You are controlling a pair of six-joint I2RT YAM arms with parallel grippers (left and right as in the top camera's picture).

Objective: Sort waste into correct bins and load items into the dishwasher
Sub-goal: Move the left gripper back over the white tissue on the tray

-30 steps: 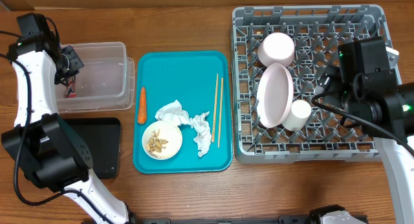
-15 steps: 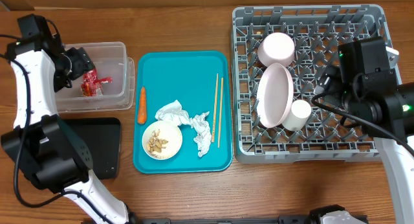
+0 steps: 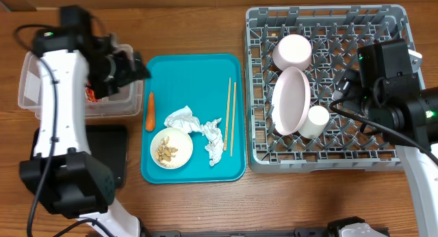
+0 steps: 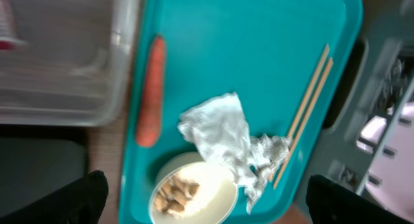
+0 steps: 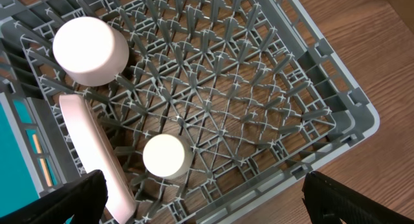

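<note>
Overhead, the left gripper (image 3: 132,64) hovered at the seam between the clear tub (image 3: 27,86) and the teal tray (image 3: 195,72). The carrot (image 3: 150,111) lay just base-side of it, lengthwise along the tray's left edge.

In the left wrist view, its jaws stood wide and empty.

In the right wrist view, the right gripper (image 5: 200,198) gaped empty over the dish rack (image 5: 336,120), so the left arm seemed nearer.

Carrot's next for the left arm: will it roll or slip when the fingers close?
The carrot looks stiff and tapered, so it likely won't bend but could squirt toward its thin end. It is round and lies at the left edge of the teal tray, so a nudge may roll it. Probably light.
</note>
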